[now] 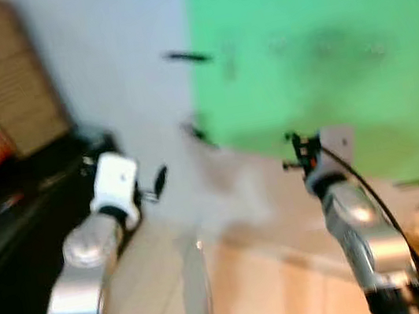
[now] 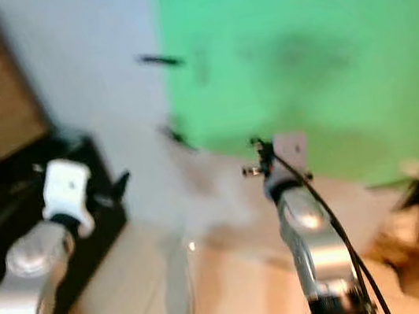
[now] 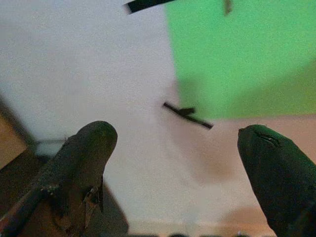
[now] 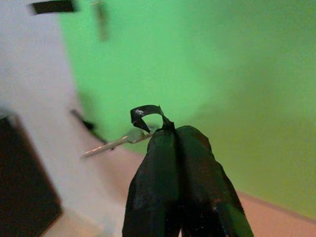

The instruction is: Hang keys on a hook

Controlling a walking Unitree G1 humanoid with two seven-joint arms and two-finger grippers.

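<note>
— Starting from your left, what's that arm doing?

— My left end effector (image 3: pixel 173 148) is raised in front of me with its two black fingers (image 3: pixel 84 163) spread wide apart and nothing between them. I judge it's kept out there as a spare, clear of the work. Beyond it I can see a small strip of black tape on the pale wall (image 1: pixel 122 59), right by the edge of the green panel (image 1: pixel 319 44).

— And the keys?

— They're in my right end effector (image 4: pixel 170 129). Its fingers are pressed together on the keys (image 4: pixel 129 136): a dark loop stands up above the fingertips and a thin silvery blade points away to one side. I'd say I grip them low so that the loop stays free to slip over a hook.

— How is that arm set?

— Stretched forward and up, wrist toward the green panel, well short of the wall. The head views are blurred, so I can't tell which hook it's lined up with. Hanging is not yet done.
</note>
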